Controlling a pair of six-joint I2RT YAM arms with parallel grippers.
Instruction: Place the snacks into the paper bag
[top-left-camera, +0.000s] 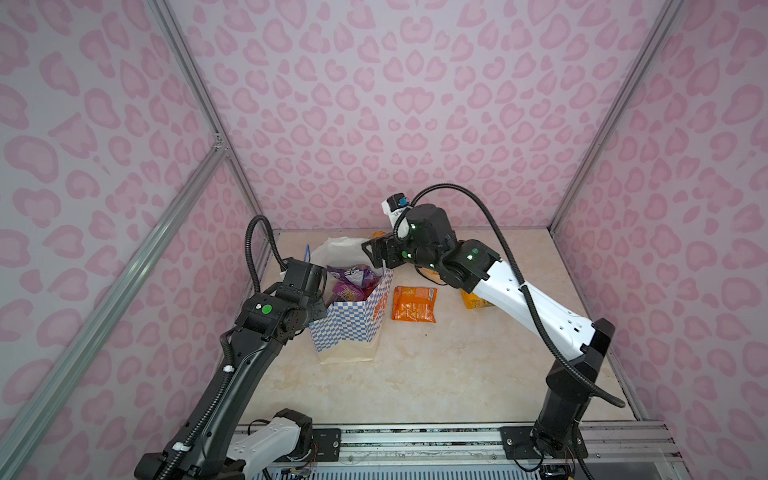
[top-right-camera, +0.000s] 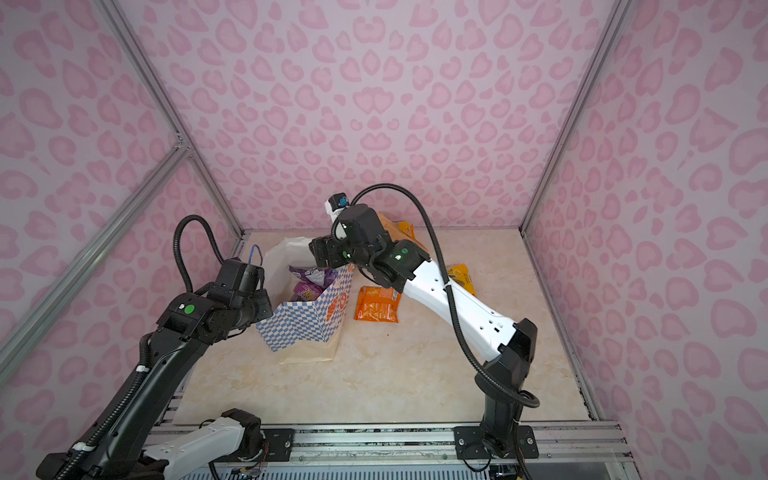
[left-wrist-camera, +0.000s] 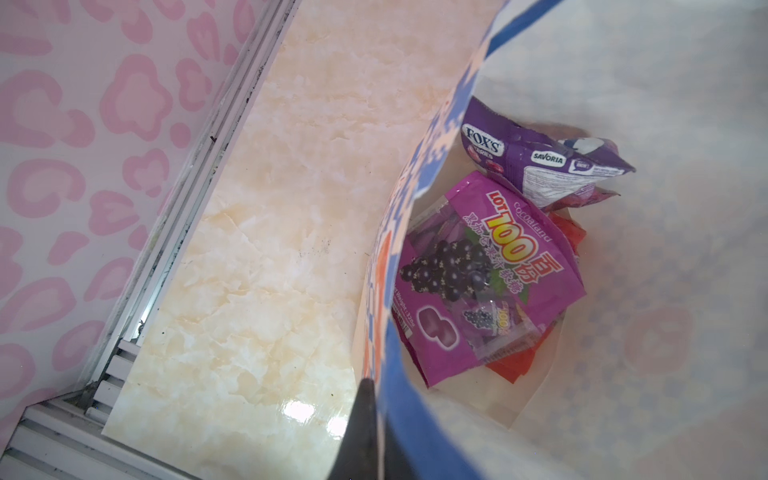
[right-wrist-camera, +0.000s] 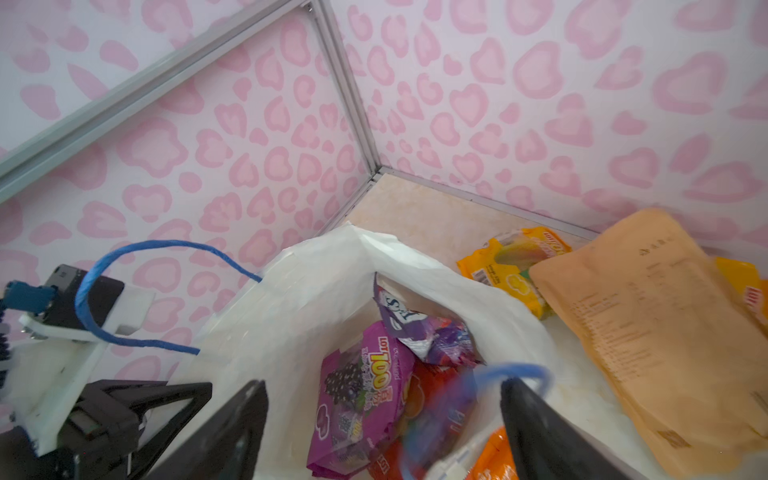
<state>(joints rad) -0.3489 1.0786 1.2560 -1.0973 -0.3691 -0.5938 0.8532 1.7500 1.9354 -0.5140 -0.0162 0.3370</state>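
The paper bag (top-left-camera: 349, 328) (top-right-camera: 303, 324) stands open at the table's left. My left gripper (left-wrist-camera: 374, 386) is shut on its checkered rim (left-wrist-camera: 415, 208). Inside lie snacks: a purple FOX'S packet (left-wrist-camera: 540, 158), a magenta grape packet (left-wrist-camera: 490, 282) and a red packet (left-wrist-camera: 515, 365) beneath them. My right gripper (right-wrist-camera: 382, 415) (top-left-camera: 374, 253) hangs open over the bag's mouth and holds nothing. A blurred blue cord handle (right-wrist-camera: 511, 370) lies by one finger. An orange packet (top-left-camera: 414, 304) lies right of the bag. A tan pouch (right-wrist-camera: 665, 332) and a yellow packet (right-wrist-camera: 507, 266) lie behind the bag.
Another yellow packet (top-right-camera: 461, 276) lies partly under my right arm. The bag's other blue handle (right-wrist-camera: 145, 249) loops near the left wrist. Pink patterned walls with metal posts (top-left-camera: 199, 104) enclose the marble table (top-left-camera: 457, 374) on three sides.
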